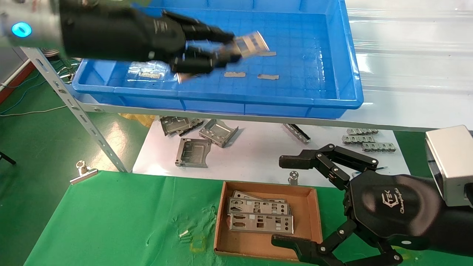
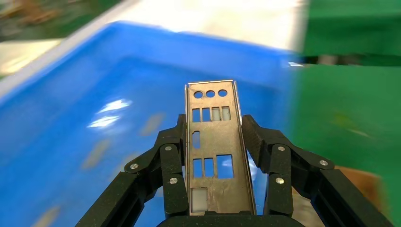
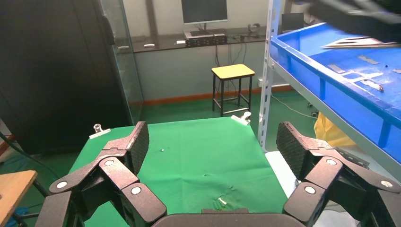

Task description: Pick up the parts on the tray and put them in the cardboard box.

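Observation:
My left gripper (image 1: 231, 46) is over the blue tray (image 1: 332, 99), shut on one silver punched plate (image 1: 253, 42) held by its long edges above the tray floor. In the left wrist view the plate (image 2: 213, 161) stands between the fingers (image 2: 172, 156) over the tray (image 2: 71, 118). One end of the plate is partly hidden under the gripper. The cardboard box (image 1: 314, 207) sits on the green cloth and holds three stacked plates (image 1: 260, 223). My right gripper (image 1: 279, 201) hangs open and empty beside the box, as the right wrist view (image 3: 213, 142) also shows.
Beige tape strips (image 1: 234, 74) lie on the tray floor. Folded grey brackets (image 1: 194, 151) and toothed strips (image 1: 364, 140) lie on the white sheet under the shelf. A slanted shelf post (image 1: 74, 107) and a binder clip (image 1: 83, 173) stand left of the green cloth (image 1: 111, 221).

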Robot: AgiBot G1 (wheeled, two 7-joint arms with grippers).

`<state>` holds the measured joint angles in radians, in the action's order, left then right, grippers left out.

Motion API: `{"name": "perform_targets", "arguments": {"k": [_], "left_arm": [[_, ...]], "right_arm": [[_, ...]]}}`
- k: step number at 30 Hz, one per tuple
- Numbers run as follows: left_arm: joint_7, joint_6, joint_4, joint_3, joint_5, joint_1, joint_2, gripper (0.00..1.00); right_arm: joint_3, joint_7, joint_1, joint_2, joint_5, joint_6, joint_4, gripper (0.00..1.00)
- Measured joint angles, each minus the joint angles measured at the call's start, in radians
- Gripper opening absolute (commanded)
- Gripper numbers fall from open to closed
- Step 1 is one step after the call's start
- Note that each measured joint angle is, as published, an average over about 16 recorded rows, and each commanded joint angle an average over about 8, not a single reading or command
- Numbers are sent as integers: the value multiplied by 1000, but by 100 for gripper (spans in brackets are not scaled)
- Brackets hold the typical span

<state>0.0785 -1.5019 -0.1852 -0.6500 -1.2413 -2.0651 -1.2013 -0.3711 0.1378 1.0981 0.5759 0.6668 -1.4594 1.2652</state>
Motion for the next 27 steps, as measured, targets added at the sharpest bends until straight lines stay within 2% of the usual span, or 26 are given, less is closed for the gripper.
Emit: {"name": "perform_targets", "arguments": {"k": [7,12,17,21,27], "left_arm": [[26,-99,-157,-59,62,56,38,0],[34,-92,-314,-131,120,132,73,0],[95,-44,-433,-197,158,246,89,0],[180,17,-456,-232,168,350,72,0],[345,133,-373,-249,146,481,-9,0]], "right_arm": [[0,0,0,0,0,0,0,100],[0,0,0,0,0,0,0,100],[0,0,0,0,0,0,0,100],[0,0,0,0,0,0,0,100],[0,0,0,0,0,0,0,100]]}}
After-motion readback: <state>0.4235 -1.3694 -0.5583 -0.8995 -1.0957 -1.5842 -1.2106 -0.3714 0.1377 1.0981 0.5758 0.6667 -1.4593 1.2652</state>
